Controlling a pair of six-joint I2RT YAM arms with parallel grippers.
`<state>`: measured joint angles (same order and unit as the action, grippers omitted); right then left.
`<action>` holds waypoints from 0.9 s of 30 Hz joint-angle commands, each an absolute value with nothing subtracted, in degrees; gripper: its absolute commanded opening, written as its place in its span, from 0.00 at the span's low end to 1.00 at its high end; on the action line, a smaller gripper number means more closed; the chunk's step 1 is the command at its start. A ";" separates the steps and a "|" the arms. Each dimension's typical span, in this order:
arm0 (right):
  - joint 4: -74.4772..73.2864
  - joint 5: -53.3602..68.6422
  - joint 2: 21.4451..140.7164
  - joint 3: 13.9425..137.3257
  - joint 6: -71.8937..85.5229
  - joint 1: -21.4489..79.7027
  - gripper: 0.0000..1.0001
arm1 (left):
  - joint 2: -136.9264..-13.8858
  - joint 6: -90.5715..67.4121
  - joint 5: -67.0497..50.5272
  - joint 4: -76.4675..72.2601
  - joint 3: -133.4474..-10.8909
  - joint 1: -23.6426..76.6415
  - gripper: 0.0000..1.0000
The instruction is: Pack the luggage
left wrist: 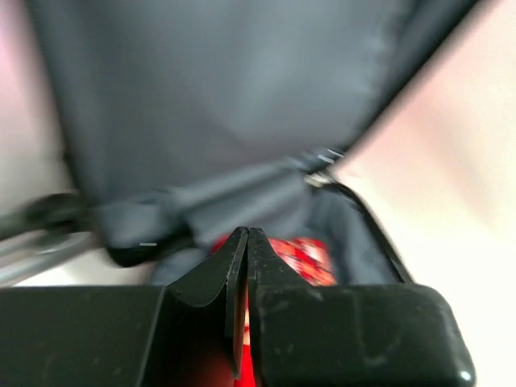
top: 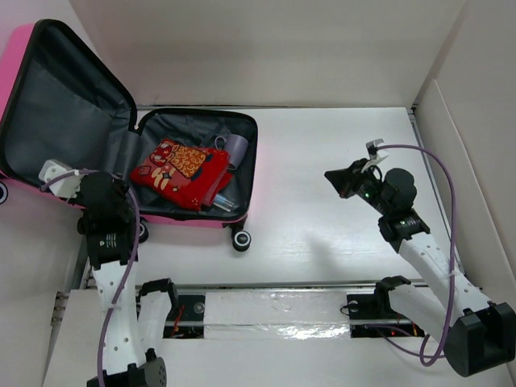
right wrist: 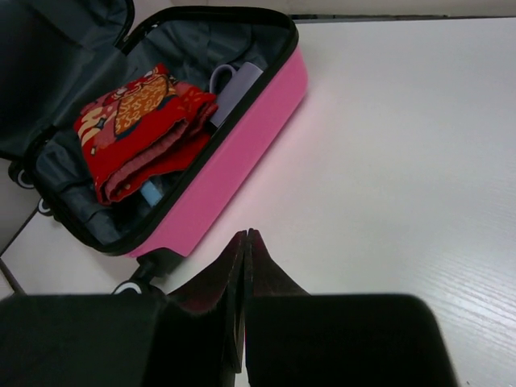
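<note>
Over at the far left of the table (top: 339, 137), the luggage (top: 64, 97) lies wide open, lid thrown back to the left, base flat with a folded red cloth (top: 181, 171) and a lilac mug (top: 236, 148) inside. Left arm rises from its near-left base, elbow bent, wrist sitting right at the near edge of the case by the hinge. The left gripper (left wrist: 247, 238) has its fingers pressed together on nothing, pointing at the dark lining. Right arm comes up from the near right, forearm slanting far and left, wrist turned toward the case. The right gripper (top: 330, 176) hangs above bare table, well apart from the luggage, jaws closed and empty.
</note>
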<state>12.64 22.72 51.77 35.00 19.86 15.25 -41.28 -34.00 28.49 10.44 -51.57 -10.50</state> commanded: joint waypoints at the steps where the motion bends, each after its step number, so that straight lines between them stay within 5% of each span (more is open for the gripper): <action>1: 15.03 24.70 51.07 38.23 18.99 15.82 0.04 | -41.05 -33.76 45.30 20.90 -54.14 -10.55 0.00; 5: 13.27 24.52 49.31 38.76 18.11 15.82 0.33 | -42.61 -29.19 60.01 26.09 -55.46 -11.07 0.04; 6: 13.10 24.43 49.05 38.85 18.02 15.82 0.40 | -43.32 -26.83 61.16 24.54 -54.33 -11.60 0.12; 8: 12.74 24.26 48.34 38.85 17.67 15.82 0.56 | -46.47 -21.28 60.39 22.94 -53.96 -14.66 0.50; 10: 12.83 24.87 48.25 38.76 17.58 15.82 0.63 | -49.56 -20.65 57.76 22.67 -55.63 -17.21 0.69; 11: 12.92 25.13 48.43 38.85 17.49 16.34 0.66 | -53.05 -23.09 56.96 24.24 -57.11 -20.79 0.71; 18: 12.48 28.30 50.45 40.34 16.26 17.75 0.68 | -59.94 -18.90 54.93 21.80 -63.80 -23.82 0.71; 25: 11.07 24.62 51.94 40.96 14.68 20.92 0.68 | -62.75 -19.07 55.28 20.75 -64.95 -23.82 0.47; 27: 10.72 24.35 52.56 41.13 14.42 20.92 0.68 | -62.75 -18.55 54.50 19.08 -64.60 -23.82 0.47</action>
<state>10.52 25.71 52.07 38.22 16.01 20.43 -62.96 -19.73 53.69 22.09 -63.05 -23.38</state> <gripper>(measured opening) 0.684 0.469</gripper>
